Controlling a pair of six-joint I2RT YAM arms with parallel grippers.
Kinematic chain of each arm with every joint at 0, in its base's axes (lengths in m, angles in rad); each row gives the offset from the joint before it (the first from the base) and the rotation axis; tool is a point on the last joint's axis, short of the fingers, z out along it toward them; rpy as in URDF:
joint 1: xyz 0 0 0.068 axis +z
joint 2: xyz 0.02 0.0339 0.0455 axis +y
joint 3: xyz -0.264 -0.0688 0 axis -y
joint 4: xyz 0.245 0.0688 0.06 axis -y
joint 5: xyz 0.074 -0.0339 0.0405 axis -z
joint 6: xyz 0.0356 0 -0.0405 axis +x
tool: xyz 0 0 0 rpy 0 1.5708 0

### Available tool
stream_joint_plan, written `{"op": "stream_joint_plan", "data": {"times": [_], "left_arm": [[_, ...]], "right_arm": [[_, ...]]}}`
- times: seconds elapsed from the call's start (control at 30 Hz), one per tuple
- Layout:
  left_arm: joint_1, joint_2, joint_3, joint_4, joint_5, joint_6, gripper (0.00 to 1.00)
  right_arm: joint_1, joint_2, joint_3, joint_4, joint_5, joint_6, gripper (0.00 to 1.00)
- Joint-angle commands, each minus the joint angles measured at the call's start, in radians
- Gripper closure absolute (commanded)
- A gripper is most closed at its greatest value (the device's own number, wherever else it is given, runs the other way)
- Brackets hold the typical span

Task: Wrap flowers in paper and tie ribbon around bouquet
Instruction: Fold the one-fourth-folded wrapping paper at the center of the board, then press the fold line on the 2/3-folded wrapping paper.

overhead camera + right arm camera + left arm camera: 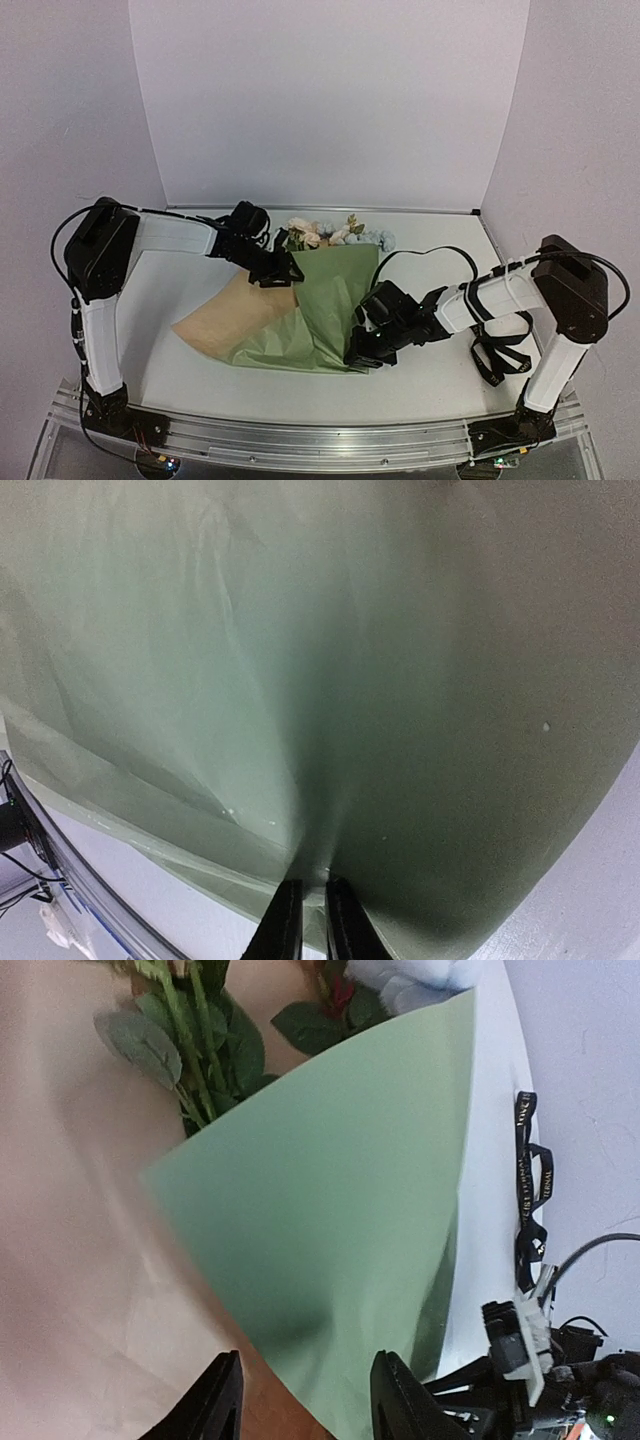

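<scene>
The paper lies folded over itself, olive green on top, with its tan side showing at the left. The flowers stick out at its far end; their leaves and pale blue blooms show in the left wrist view. My left gripper hovers open over the green flap's upper left edge, its fingers apart with nothing pinched. My right gripper is shut on the paper's near right corner, and its jaws pinch a fold. The black ribbon lies on the table right of the paper.
White walls close in the table at the back and both sides. A black cable loops over the table behind the right arm. A metal rail runs along the near edge.
</scene>
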Motion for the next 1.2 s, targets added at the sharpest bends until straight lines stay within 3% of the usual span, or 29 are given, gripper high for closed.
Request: {"op": "stream_joint_plan", "data": {"times": [0.0,0.13,0.33,0.5,0.67,0.93,1.17], "left_arm": [[-0.032,-0.228,0.007,-0.075,-0.093,0.034,0.54],[-0.131,-0.247,-0.019,-0.048,-0.054,-0.03,0.67],[-0.225,-0.108,-0.086,0.106,0.127,-0.178,0.93],[-0.256,-0.059,-0.19,0.299,0.203,-0.308,0.96],[-0.268,-0.024,-0.254,0.363,0.189,-0.35,0.98],[-0.27,0.062,-0.228,0.113,-0.035,-0.209,0.97],[-0.272,0.095,-0.208,0.017,-0.138,-0.152,0.97]], "right_arm": [[0.007,0.038,-0.002,-0.037,0.049,0.019,0.88],[0.007,0.029,-0.008,-0.03,0.06,0.027,0.87],[0.007,0.028,-0.043,0.028,0.083,0.068,0.87],[0.007,0.015,-0.081,0.042,0.138,0.1,0.87],[0.007,-0.004,-0.115,0.083,0.179,0.129,0.87],[0.007,-0.006,-0.133,0.107,0.179,0.148,0.86],[-0.002,-0.043,-0.126,0.138,0.124,0.138,0.8]]}}
